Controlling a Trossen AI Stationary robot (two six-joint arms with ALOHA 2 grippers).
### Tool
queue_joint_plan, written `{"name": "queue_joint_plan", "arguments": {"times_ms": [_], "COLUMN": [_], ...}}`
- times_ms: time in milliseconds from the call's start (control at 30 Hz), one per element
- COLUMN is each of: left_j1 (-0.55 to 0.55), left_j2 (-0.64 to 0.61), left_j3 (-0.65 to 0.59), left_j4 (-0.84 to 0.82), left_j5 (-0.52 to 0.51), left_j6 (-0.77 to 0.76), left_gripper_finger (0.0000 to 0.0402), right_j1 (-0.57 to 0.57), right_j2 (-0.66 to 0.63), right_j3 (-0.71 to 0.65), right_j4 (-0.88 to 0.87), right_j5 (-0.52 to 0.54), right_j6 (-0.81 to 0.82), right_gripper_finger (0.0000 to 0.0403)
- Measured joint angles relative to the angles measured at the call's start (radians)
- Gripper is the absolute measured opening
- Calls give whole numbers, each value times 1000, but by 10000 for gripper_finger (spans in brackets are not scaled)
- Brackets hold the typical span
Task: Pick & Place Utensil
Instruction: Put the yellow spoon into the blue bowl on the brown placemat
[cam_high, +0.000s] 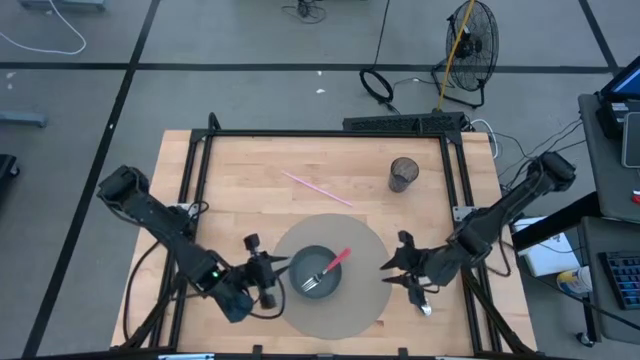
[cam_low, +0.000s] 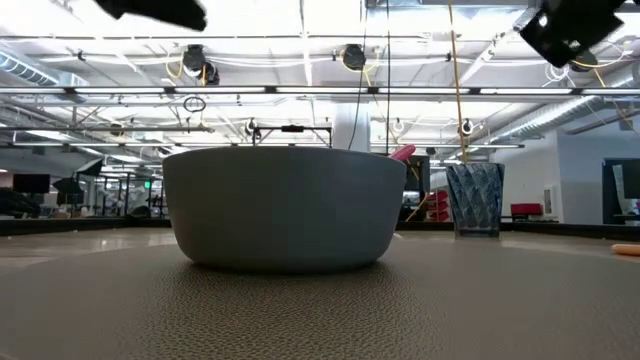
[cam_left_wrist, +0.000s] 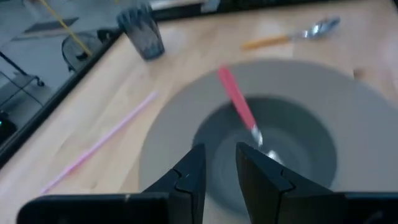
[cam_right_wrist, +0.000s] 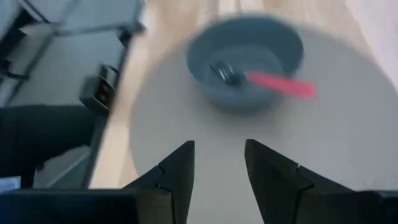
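Note:
A fork (cam_high: 328, 270) with a red handle lies in the grey bowl (cam_high: 316, 272); its head is on the bowl's bottom and its handle (cam_left_wrist: 236, 99) leans on the rim. The bowl stands on a round grey mat (cam_high: 360, 300). My left gripper (cam_high: 284, 264) hovers just left of the bowl, open, with nothing between its fingers (cam_left_wrist: 219, 168). At the mat's right edge my right gripper (cam_high: 388, 273) is raised, open and empty (cam_right_wrist: 219, 162), and faces the bowl (cam_right_wrist: 245, 59). A spoon (cam_high: 425, 302) with an orange handle lies on the table under the right gripper.
A dark ribbed cup (cam_high: 403, 174) stands at the table's far right. A pink straw (cam_high: 316, 187) lies on the wood beyond the mat. A black frame (cam_high: 330, 134) rims the table. In the low view the bowl (cam_low: 285, 205) fills the middle, with the cup (cam_low: 473, 198) behind it.

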Motion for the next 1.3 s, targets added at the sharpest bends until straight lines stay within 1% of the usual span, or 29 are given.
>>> {"name": "queue_joint_plan", "arguments": {"times_ms": [100,167,267,400,467,633,767,900,1300], "left_j1": [-13,-15,-11,-1,-1,-2,-14,-26,-43], "left_j2": [0,0,0,0,0,0,0,1,1], "left_j3": [0,0,0,0,0,0,0,0,0], "left_j4": [-108,-165,-232,-291,-314,-367,-383,-389,-388], "left_j5": [-4,-8,-27,-66,-69,-61,-61,-61,-60], "left_j6": [-66,-97,-135,-188,-217,-291,-338,-379,-432], "left_gripper_finger": [90,90,90,90,90,90,90,90,90], "right_j1": [0,-3,-17,-29,-32,-32,-36,-42,-36], "right_j2": [31,47,76,103,108,127,163,197,264], "right_j3": [20,20,20,20,20,20,20,20,20], "right_j4": [-125,-211,-344,-448,-464,-484,-560,-579,-538], "right_j5": [-2,-10,-57,-134,-154,-160,-212,-251,-257], "right_j6": [158,303,527,687,728,816,868,877,892], "right_gripper_finger": [141,143,143,140,139,138,138,138,138]}}
